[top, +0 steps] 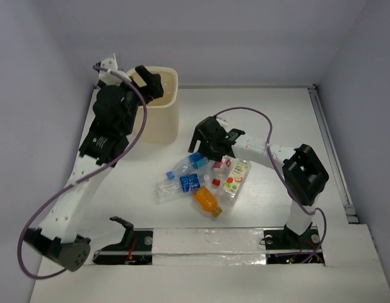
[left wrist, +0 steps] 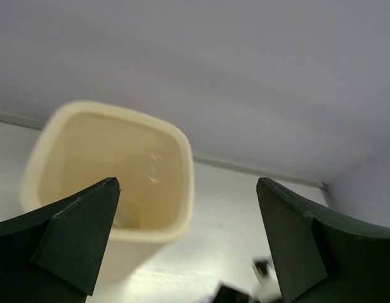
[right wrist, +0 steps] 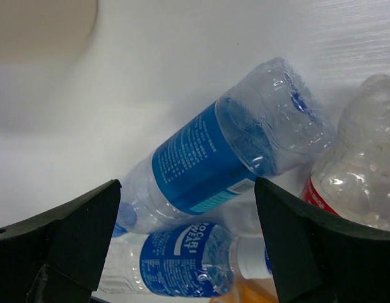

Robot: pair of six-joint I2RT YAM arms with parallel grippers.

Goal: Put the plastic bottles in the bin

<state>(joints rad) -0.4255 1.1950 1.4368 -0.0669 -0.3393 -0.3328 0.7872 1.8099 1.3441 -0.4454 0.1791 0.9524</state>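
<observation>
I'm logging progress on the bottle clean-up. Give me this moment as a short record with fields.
left gripper: open, above the bin
right gripper: open, over a blue-labelled bottle
inside bin: something clear, too blurred to identify
not yet binned: second blue-labelled bottle, red-labelled bottle, fruit-print bottle, orange bottle

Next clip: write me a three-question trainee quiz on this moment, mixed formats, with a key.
1. True or false: the left end effector and the right end effector are both open.
2. What stands below the left end effector?
3. Which is centred between the right end effector's fingers in its wrist view? A orange bottle; B blue-labelled bottle; C fruit-print bottle.
Key: 1 true; 2 the bin; 3 B.
</observation>
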